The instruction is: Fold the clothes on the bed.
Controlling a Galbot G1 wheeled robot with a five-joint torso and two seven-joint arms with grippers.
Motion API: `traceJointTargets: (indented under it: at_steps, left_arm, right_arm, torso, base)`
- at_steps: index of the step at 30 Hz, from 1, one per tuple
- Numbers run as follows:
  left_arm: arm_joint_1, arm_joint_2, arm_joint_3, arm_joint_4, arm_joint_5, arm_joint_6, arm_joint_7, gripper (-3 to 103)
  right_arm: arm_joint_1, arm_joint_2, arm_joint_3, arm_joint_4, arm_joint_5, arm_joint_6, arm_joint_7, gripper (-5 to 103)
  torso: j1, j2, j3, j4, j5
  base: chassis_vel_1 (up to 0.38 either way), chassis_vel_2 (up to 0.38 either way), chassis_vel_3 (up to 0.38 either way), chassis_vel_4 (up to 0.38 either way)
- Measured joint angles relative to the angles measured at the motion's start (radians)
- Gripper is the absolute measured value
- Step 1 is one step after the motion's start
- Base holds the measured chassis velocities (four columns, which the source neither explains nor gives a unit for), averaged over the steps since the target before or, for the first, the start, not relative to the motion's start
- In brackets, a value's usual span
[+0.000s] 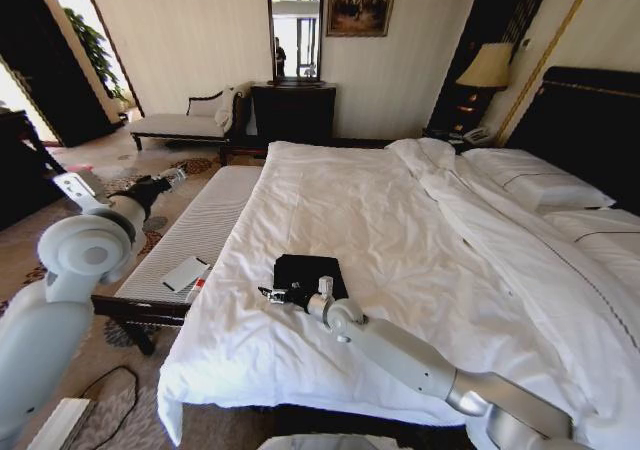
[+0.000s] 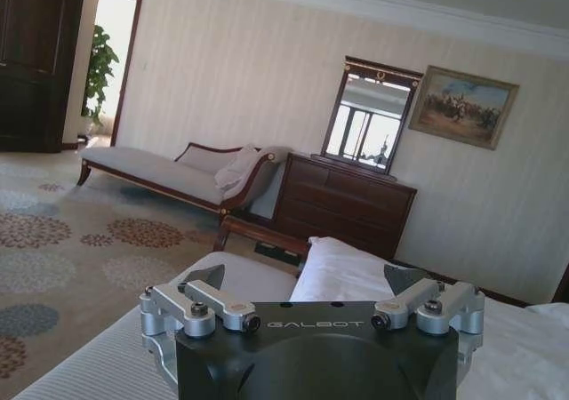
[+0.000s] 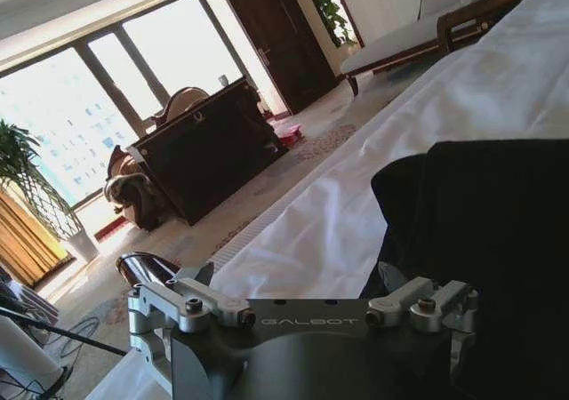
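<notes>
On one large white-sheeted bed (image 1: pixel 400 220) lie one folded black fabric garment (image 1: pixel 308 270) at six o'clock and two white pillows (image 1: pixel 545 182) at three o'clock, with one striped upholstered bench (image 1: pixel 205 232) at nine o'clock and two robot grippers.

The right gripper (image 3: pixel 307 280) sat low over the bed (image 3: pixel 498 89), its jaws spread apart. One side of them lay against the folded black clothes (image 3: pixel 498 240), which rested on the white sheet. Past the bed's edge stood a dark wooden cabinet (image 3: pixel 209 147), a pale chaise (image 3: pixel 400 40), tall bright windows (image 3: pixel 107 89) and a potted plant (image 3: pixel 27 178).
</notes>
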Motion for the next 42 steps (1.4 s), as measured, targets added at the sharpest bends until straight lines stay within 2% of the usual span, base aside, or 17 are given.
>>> traceJointTargets:
  at_steps: [3,8,9,11,13,14,16,18,19,21,22,23,27,30,33,36,42]
  left_arm:
    - [0.014,-0.006,0.010,0.007,0.005,-0.005,0.006,100]
    - [0.042,-0.009,0.021,0.000,0.003,-0.042,0.076,100]
    - [0.063,-0.009,0.025,-0.011,0.008,-0.071,0.131,100]
    - [0.107,-0.008,0.031,-0.028,0.053,-0.107,0.198,100]
    - [0.123,-0.008,0.034,-0.031,0.081,-0.118,0.217,100]
    - [0.172,-0.013,0.039,-0.034,0.187,-0.154,0.264,100]
    - [0.238,-0.033,0.039,-0.045,0.310,-0.190,0.296,100]
    - [0.245,-0.036,0.039,-0.048,0.318,-0.191,0.297,100]
    - [0.306,-0.075,0.028,-0.079,0.368,-0.199,0.294,100]
    - [0.353,-0.118,0.014,-0.108,0.405,-0.206,0.281,100]
    - [0.380,-0.147,0.005,-0.124,0.432,-0.215,0.272,100]
    - [0.380,-0.147,0.005,-0.124,0.432,-0.215,0.272,100]
    - [0.483,-0.244,-0.029,-0.200,0.514,-0.226,0.269,100]
    - [0.531,-0.279,-0.040,-0.235,0.562,-0.228,0.281,100]
    - [0.580,-0.314,-0.040,-0.263,0.637,-0.232,0.298,100]
    - [0.655,-0.354,-0.015,-0.301,0.755,-0.240,0.311,100]
    - [0.734,-0.400,0.003,-0.320,0.885,-0.263,0.329,100]
  right_arm:
    - [0.003,-0.050,0.032,0.059,0.014,0.047,-0.037,100]
    - [0.016,-0.124,0.135,0.109,0.079,0.124,-0.111,100]
    - [0.016,-0.162,0.204,0.108,0.088,0.162,-0.118,100]
    - [-0.001,-0.201,0.288,0.092,0.064,0.194,-0.082,100]
    - [-0.008,-0.216,0.314,0.088,0.050,0.204,-0.061,100]
    - [-0.044,-0.259,0.394,0.081,0.006,0.227,-0.001,100]
    - [-0.127,-0.304,0.522,0.093,-0.062,0.240,0.068,100]
    - [-0.143,-0.310,0.544,0.097,-0.072,0.243,0.076,100]
    - [-0.270,-0.335,0.706,0.146,-0.127,0.254,0.111,100]
    - [-0.392,-0.340,0.866,0.205,-0.159,0.260,0.142,100]
    - [-0.494,-0.329,0.992,0.256,-0.180,0.260,0.160,100]
    - [-0.494,-0.329,0.992,0.256,-0.180,0.260,0.160,100]
    - [-0.822,-0.225,1.341,0.407,-0.315,0.256,0.181,100]
    - [-0.946,-0.156,1.454,0.496,-0.350,0.224,0.180,100]
    - [-1.037,-0.080,1.509,0.571,-0.384,0.203,0.175,100]
    - [-1.107,0.055,1.522,0.645,-0.477,0.194,0.153,100]
    - [-1.142,0.176,1.509,0.678,-0.579,0.189,0.124,100]
  torso:
    - [0.000,0.000,0.000,0.0000,0.0001]
    - [0.000,0.000,0.000,0.0001,0.0002]
    - [0.000,0.000,0.000,0.0001,0.0003]
    - [0.000,0.000,0.000,0.0000,0.0006]
    - [0.000,0.000,0.000,0.0001,0.0006]
    - [0.000,0.000,0.000,0.0001,0.0006]
    - [0.000,0.000,0.000,0.0000,0.0006]
    - [0.000,0.000,0.000,-0.0001,0.0007]
    - [0.000,0.000,0.000,-0.0001,0.0003]
    - [0.000,0.000,0.000,0.0000,0.0008]
    - [0.000,0.000,0.000,0.0000,-0.0003]
    - [0.000,0.000,0.000,0.0000,-0.0003]
    - [0.000,0.000,0.000,-0.0004,-0.0001]
    - [0.000,0.000,0.000,-0.0001,0.0005]
    - [0.000,0.000,0.000,-0.0002,0.0001]
    - [0.000,0.000,0.000,0.0002,-0.0001]
    - [0.000,0.000,0.000,0.0001,0.0001]
  base:
    - [0.000,0.000,0.000,0.000]
    - [0.000,0.000,0.000,0.000]
    - [0.000,0.000,0.000,0.000]
    - [0.000,0.000,0.000,0.000]
    - [0.000,0.000,0.000,0.000]
    - [0.000,0.000,0.000,0.000]
    - [0.000,0.000,0.000,0.000]
    - [0.000,0.000,0.000,0.000]
    - [0.000,0.000,0.000,0.000]
    - [0.000,0.000,0.000,0.000]
    - [0.000,0.000,0.000,0.000]
    - [0.000,0.000,0.000,0.000]
    - [0.000,0.000,0.000,0.000]
    - [0.000,0.000,0.000,0.000]
    - [0.000,0.000,0.000,0.000]
    - [0.000,0.000,0.000,0.000]
    - [0.000,0.000,0.000,0.000]
